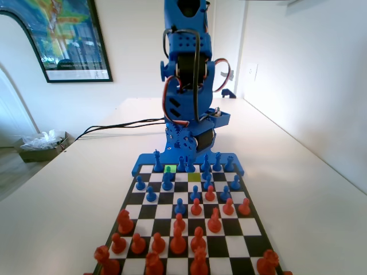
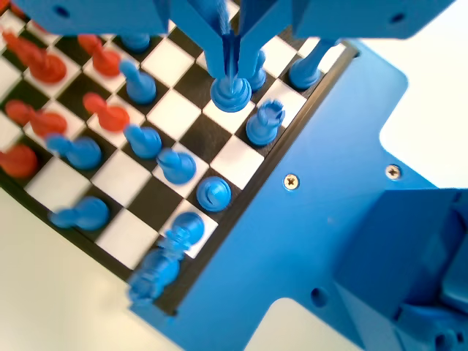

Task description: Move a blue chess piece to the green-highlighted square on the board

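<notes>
While clamped together on small blue plastic chess piece [image 2: 231, 92] in wrist view, blue two-finger gripper [image 2: 231, 69] hangs over far rows. In fixed view, nearest: orange-red pieces [image 1: 178, 240] on flat black-and-white checkered board [image 1: 241, 247]. Farther: bright green-highlighted square [image 1: 170, 168], back row, nr blue arm [image 1: 189, 86].

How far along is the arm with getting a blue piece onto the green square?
Nothing placed yet: the green-highlighted square is bare. In the wrist view the gripper is closed around a blue piece near the board's edge. Carrying and setting it down remain.
</notes>
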Robot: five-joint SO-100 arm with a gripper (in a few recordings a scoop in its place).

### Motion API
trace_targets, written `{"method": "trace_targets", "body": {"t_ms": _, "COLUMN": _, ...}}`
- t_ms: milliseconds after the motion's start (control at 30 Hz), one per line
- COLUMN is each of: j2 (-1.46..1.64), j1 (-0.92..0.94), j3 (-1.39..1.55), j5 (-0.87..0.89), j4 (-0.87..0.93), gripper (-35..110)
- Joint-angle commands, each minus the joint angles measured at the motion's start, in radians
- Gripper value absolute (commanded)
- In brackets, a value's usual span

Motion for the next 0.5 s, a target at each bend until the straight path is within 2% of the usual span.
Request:
{"method": "trace_targets", "body": {"t_ms": 0, "j2": 0.083, "j1": 0.066, "j3": -0.092, "j5": 0.018, "j4": 0.067, "gripper": 1}}
{"method": "trace_targets", "body": {"t_ms": 267, "j2": 0.110, "j1": 0.186, "j3": -0.163, "j5": 0.078, "j4": 0.114, "gripper": 1}}
{"method": "trace_targets", "body": {"t_ms": 467, "j2": 0.114, "j1": 0.261, "j3": -0.144, "j5": 0.181, "j4": 0.006, "gripper": 1}}
